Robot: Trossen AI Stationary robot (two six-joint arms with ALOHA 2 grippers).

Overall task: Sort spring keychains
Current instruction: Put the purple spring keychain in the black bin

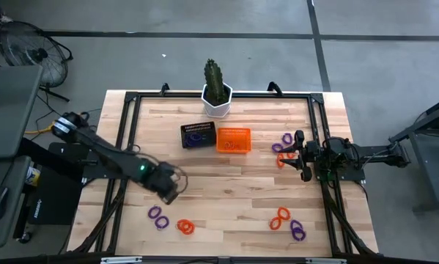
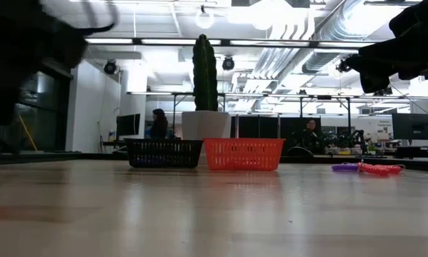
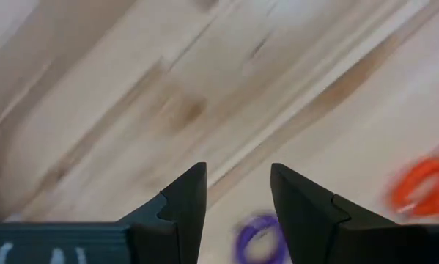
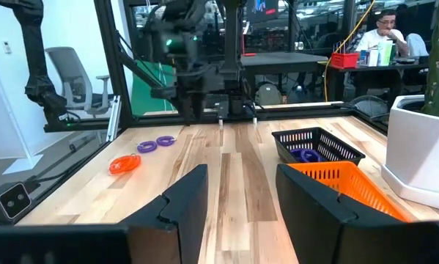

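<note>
Spring keychains lie flat in three groups on the wooden table: two purple ones and an orange one near the near-left edge, several by the right side, and several at the near right. My left gripper hovers open just above and beyond the purple loops, with the orange loop off to one side. My right gripper waits open at the table's right side, beside the right group. A purple loop lies inside the black mesh basket.
The black basket and the orange mesh basket stand side by side at the table's far middle, before a potted cactus in a white pot. A black frame rail runs around the table. Bare wood lies between the two arms.
</note>
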